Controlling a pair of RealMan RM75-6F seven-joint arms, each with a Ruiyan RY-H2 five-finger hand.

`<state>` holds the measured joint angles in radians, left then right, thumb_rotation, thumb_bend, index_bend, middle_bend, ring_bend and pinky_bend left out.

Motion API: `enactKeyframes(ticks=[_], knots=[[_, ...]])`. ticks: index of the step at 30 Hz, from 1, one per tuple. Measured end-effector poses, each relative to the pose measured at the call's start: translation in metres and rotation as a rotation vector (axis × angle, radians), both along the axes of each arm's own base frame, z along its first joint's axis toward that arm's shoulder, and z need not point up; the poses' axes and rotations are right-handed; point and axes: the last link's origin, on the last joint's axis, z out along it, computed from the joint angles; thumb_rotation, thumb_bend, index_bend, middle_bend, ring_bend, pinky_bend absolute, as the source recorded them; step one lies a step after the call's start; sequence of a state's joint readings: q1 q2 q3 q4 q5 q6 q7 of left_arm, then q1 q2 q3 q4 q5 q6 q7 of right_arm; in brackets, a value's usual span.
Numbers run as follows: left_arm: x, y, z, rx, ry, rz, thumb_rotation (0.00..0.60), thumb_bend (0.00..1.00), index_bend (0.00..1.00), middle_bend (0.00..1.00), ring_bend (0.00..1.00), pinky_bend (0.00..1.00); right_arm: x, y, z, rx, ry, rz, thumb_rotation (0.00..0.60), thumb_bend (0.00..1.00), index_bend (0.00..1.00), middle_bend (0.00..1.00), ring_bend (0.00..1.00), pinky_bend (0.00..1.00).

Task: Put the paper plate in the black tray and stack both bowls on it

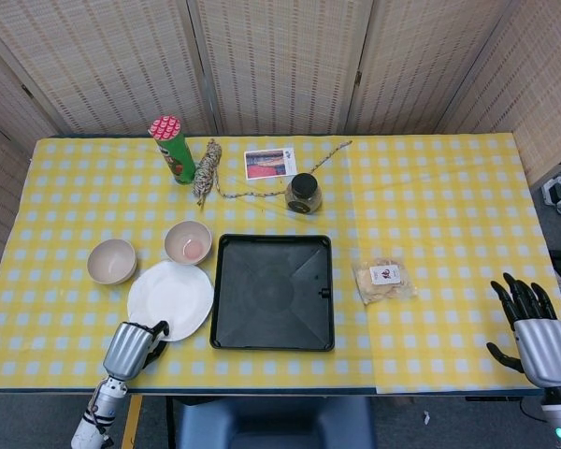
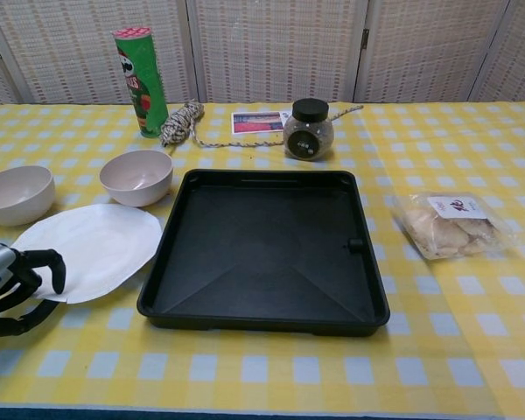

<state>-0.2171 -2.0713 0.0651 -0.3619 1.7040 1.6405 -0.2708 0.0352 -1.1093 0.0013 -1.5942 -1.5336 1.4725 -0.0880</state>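
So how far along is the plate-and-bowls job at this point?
Nothing is done yet: the black tray is empty. In hand: the left hand grips the near edge of the paper plate, which lies beside the tray. Left: place the plate, then stack both bowls. The right hand idles, open.

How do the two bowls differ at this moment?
The left bowl stands nearer the table's left edge; the right bowl stands farther back, closer to the black tray. In the head view the right bowl shows a pinkish patch inside, while the left bowl looks plain. Both are upright, pale, similar in size, and stand behind the paper plate, untouched by either hand.
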Motion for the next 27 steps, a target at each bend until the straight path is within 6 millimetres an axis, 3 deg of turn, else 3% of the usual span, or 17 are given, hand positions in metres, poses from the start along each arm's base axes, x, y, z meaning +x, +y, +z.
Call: enactKeyframes(ticks=[7,27], knots=[[0.004,0.003,0.005,0.034,-0.017,-0.027,0.600,0.56,0.63,1.00,1.00,1.00,0.001,-0.001,-0.002,0.012,0.004,0.000,0.600,0.23,0.00,0.00,0.00,0.00],[0.033,0.000,0.044,0.276,-0.152,-0.210,0.600,0.57,0.63,1.00,1.00,1.00,0.008,0.004,-0.004,0.039,-0.008,0.021,0.600,0.23,0.00,0.00,0.00,0.00]])
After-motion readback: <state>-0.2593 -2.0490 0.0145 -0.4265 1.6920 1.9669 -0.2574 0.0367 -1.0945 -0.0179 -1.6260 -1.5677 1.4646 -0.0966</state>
